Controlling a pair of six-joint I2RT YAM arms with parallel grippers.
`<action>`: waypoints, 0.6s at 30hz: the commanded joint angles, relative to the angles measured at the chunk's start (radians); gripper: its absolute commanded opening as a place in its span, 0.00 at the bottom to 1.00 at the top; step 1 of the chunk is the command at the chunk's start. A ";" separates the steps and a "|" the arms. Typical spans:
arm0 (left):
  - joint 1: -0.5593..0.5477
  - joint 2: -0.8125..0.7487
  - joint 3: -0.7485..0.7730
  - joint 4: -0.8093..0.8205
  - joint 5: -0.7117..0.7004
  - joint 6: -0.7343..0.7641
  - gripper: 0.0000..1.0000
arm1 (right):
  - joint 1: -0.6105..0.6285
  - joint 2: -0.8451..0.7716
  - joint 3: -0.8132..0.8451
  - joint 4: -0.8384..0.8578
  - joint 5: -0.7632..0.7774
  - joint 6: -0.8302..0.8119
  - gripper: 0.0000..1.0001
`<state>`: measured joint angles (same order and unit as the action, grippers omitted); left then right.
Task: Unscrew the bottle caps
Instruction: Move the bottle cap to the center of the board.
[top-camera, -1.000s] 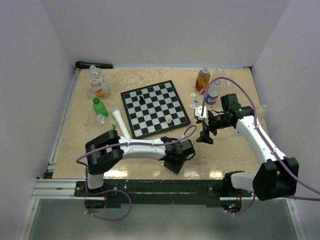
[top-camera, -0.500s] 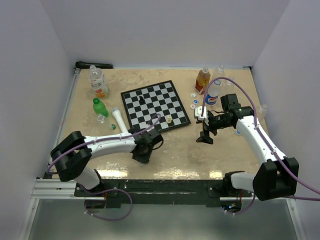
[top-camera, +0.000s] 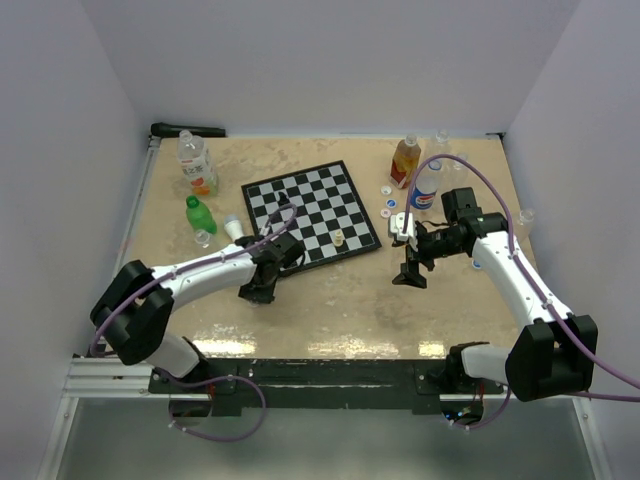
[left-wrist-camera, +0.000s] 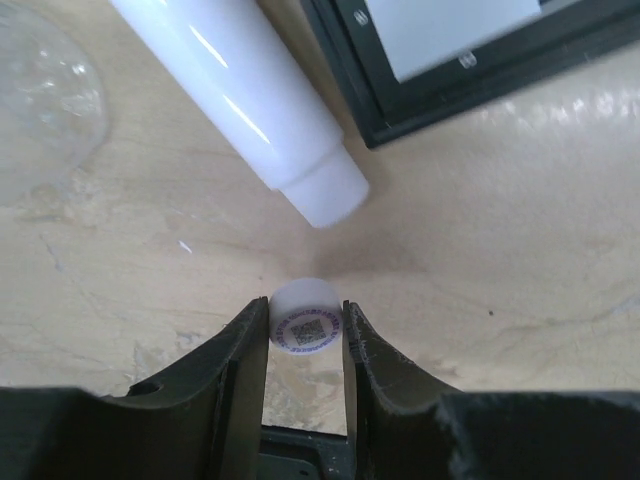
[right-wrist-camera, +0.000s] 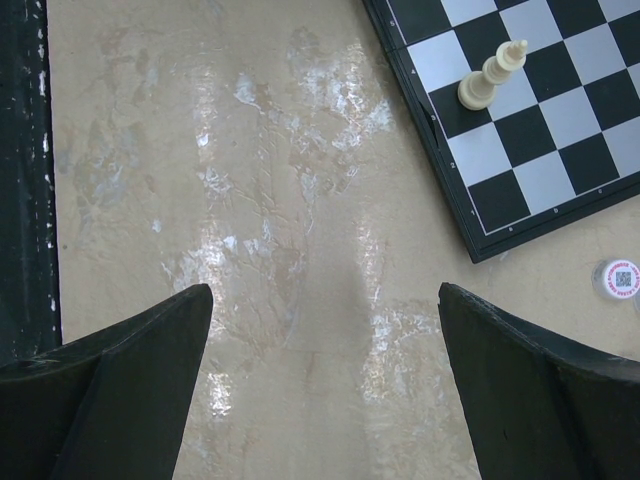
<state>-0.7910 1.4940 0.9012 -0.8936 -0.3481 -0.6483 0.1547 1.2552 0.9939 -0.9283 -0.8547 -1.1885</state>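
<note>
my left hand (left-wrist-camera: 305, 308) is narrowed onto a small round white plastic cap (left-wrist-camera: 305, 325) with a printed code sticker on its face. both black fingers (left-wrist-camera: 245, 350) press its sides, low in the centre of the left wrist view. i cannot tell whether the cap rests on the beige desk (left-wrist-camera: 520, 260) or hangs just over it. just above it in the frame is the end of a long white plastic cylinder tube (left-wrist-camera: 240, 100), which runs to the upper left, apart from the cap. the corner of the black-framed chessboard (left-wrist-camera: 420, 90) fills the upper right. a blurred clear plastic shape (left-wrist-camera: 40, 100) sits at the upper left edge.

my right hand (right-wrist-camera: 325, 340) is spread wide and holds nothing; bare desk shows between its fingers. at the upper right of its view a cream chess piece (right-wrist-camera: 490, 75) stands on the board. a white cap with a red-ringed sticker (right-wrist-camera: 620, 280) lies at the right edge, on the desk just off the board.

from above, a green plastic bottle (top-camera: 200, 214) and a clear bottle with an orange label (top-camera: 197, 165) stand at the upper left of the desk. an orange-coloured bottle (top-camera: 404, 162) and a clear bottle with a blue-white label (top-camera: 424, 187) stand at the upper right.
</note>
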 joint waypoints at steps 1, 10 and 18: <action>0.058 0.035 0.051 -0.005 -0.077 0.048 0.35 | -0.007 -0.017 0.008 -0.021 -0.024 -0.022 0.98; 0.095 0.058 0.107 -0.013 -0.080 0.085 0.57 | -0.009 -0.014 0.008 -0.026 -0.024 -0.026 0.98; 0.045 -0.154 0.175 0.116 0.292 0.205 0.67 | -0.027 -0.075 0.029 -0.026 -0.067 -0.002 0.98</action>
<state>-0.7223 1.5002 1.0008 -0.8814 -0.2939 -0.5358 0.1432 1.2510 0.9943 -0.9428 -0.8600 -1.2057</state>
